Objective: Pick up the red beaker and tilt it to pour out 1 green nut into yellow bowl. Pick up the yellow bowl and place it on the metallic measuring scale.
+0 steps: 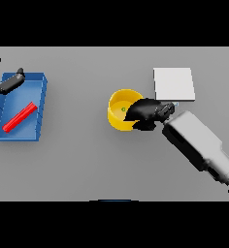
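Note:
The yellow bowl [118, 110] stands on the grey table a little right of centre, with a small green nut [123, 109] inside it. My right hand [146, 113] lies against the bowl's right rim, fingers curled round that edge. The metallic measuring scale [173, 84], a pale square plate, sits just behind and to the right of the bowl. The red beaker [19, 117] lies on its side in a blue tray at the far left. My left hand [5, 83] hovers over the tray's back corner with straight, spread fingers, holding nothing.
The blue tray [40, 101] occupies the table's left side, its walls raised around the red beaker. My right forearm [199, 145] crosses the lower right of the table diagonally.

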Tool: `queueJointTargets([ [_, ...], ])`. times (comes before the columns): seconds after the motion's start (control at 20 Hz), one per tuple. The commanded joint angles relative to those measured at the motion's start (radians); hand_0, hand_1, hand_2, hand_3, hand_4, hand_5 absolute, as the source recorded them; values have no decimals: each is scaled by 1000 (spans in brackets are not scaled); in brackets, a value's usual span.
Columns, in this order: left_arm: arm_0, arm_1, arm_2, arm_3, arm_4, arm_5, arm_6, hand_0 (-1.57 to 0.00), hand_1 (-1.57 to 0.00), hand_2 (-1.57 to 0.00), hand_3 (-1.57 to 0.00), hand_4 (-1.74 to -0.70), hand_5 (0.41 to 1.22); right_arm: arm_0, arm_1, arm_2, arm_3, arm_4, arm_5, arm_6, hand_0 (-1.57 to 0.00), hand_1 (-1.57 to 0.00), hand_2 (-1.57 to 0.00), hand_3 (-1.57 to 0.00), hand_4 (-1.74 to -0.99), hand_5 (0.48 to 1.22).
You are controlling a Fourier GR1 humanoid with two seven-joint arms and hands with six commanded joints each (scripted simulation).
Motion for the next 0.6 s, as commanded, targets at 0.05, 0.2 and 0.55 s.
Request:
queueJointTargets([
  [0.05,-6,-9,-5,-6,-2,2,10,1,1,1,1,-801,723,-9,-30,-24,-48,-26,28,0,-1541,-1539,-1470,-1268,-1731,1214],
  [0.2,0,9,-3,-23,-5,7,9,1,1,1,1,-797,719,-31,-70,-49,-112,-46,74,28,-1556,-1555,-1519,-1357,-1730,1217],
  [0.55,-13,8,1,-10,2,-9,21,1,1,1,1,-805,723,-39,-105,-105,-216,-86,134,144,-1568,-1568,-1560,-1248,-1720,1219],
])
